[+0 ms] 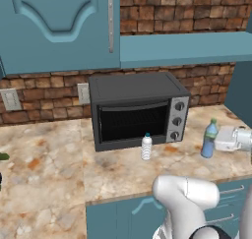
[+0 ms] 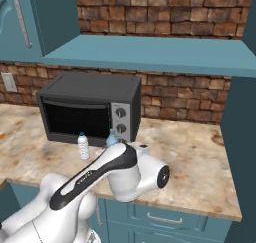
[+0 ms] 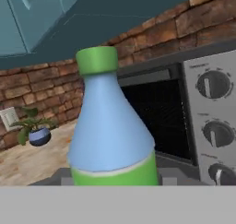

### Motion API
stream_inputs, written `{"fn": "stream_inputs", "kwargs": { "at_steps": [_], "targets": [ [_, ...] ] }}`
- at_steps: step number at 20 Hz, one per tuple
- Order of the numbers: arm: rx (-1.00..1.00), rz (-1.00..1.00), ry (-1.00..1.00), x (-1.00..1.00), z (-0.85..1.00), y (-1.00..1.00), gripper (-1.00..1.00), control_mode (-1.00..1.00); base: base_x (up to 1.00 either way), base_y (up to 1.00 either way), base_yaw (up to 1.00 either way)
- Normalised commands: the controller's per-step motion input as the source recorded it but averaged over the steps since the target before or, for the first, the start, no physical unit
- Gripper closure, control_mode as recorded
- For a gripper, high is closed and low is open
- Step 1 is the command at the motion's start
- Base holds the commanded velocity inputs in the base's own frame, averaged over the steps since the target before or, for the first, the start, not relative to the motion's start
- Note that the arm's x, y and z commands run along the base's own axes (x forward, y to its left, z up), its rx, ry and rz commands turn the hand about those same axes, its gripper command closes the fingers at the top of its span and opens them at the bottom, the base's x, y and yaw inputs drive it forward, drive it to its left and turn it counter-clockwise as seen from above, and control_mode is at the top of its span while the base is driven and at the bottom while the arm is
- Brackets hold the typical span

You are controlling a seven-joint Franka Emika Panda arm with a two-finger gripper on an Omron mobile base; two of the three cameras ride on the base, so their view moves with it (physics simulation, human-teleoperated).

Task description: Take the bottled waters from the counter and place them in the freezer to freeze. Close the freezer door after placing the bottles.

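the blue bottle (image 3: 110, 126) stands upright on the desk (image 1: 44, 169) just in front of the toaster oven (image 1: 135, 110), at its knob side, so that it can be taken by the body from the side. the fingers (image 1: 235, 139) are still open on either side of it. the clear bottle (image 1: 146, 146) stands near, by the oven's door. a potted plant (image 3: 34, 128) sits further off. the oven behind leaves little room.

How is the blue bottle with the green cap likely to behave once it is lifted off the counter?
The blue bottle stands tall and narrow, so a sideways nudge could tip it. Its smooth, tapering shoulder may slip in the tool. It looks full, so probably fairly stiff and heavy for its size.
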Motion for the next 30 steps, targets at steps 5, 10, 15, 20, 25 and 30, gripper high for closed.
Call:
{"fn": "stream_inputs", "kwargs": {
  "at_steps": [5, 10, 15, 20, 25, 30],
  "targets": [
    [0.0, 0.67, -0.03, -0.01, 0.62, 0.46, 1.0, -1.0, 0.0, 0.0, 0.0],
    [0.01, 0.67, -0.3, -0.09, 0.11, 0.3, 1.0, -1.0, 0.0, 0.0, 0.0],
    [0.12, 0.35, -0.27, -0.3, 0.03, 0.31, 1.0, -1.0, 0.0, 0.0, 0.0],
    [0.01, 0.01, 0.04, -0.35, 0.22, 0.1, 1.0, -1.0, 0.0, 0.0, 0.0],
    [-0.01, -0.05, 0.04, -0.32, 0.06, 0.26, 1.0, -1.0, 0.0, 0.0, 0.0],
    [0.0, -0.17, 0.0, -0.63, 0.0, 0.15, 1.0, -1.0, 0.0, 0.0, 0.0]
  ]
}}
